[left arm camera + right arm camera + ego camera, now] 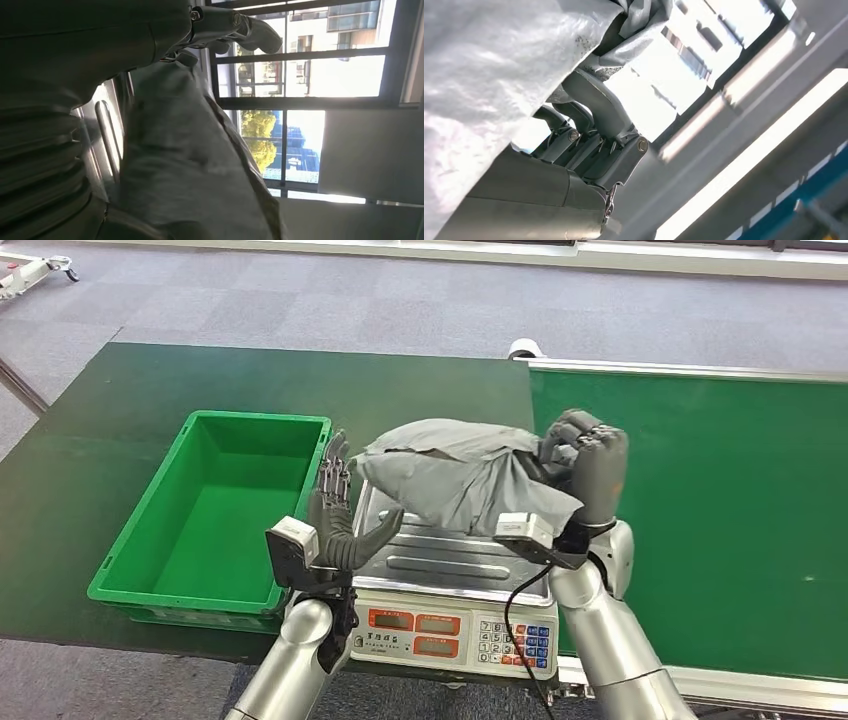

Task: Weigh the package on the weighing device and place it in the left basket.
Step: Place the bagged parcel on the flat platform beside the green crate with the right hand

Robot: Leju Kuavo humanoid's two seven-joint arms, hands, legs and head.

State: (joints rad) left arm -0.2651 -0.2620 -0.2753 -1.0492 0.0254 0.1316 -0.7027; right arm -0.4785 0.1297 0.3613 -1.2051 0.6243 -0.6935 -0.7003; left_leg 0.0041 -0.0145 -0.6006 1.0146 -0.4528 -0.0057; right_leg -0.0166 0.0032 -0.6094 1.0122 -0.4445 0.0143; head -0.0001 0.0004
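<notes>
A grey soft package (pixel 460 472) lies over the steel pan of the scale (pixel 450 562). My right hand (pixel 588 468) grips its right end, with fingers curled into the wrapping (pixel 489 65). My left hand (pixel 338 512) stands at the package's left side with fingers spread, touching nothing I can make out. In the left wrist view the package (pixel 195 165) lies beside the pan's ribs (pixel 107 135), the left hand's fingers (pixel 235 27) beyond it. The green basket (pixel 150 570) sits left of the scale, empty.
The scale's keypad and red displays (pixel 455 635) face me at the table's near edge. A green conveyor surface (pixel 720 510) with a pale frame lies to the right. Dark green tabletop (pixel 110 410) surrounds the basket. Grey carpet is beyond.
</notes>
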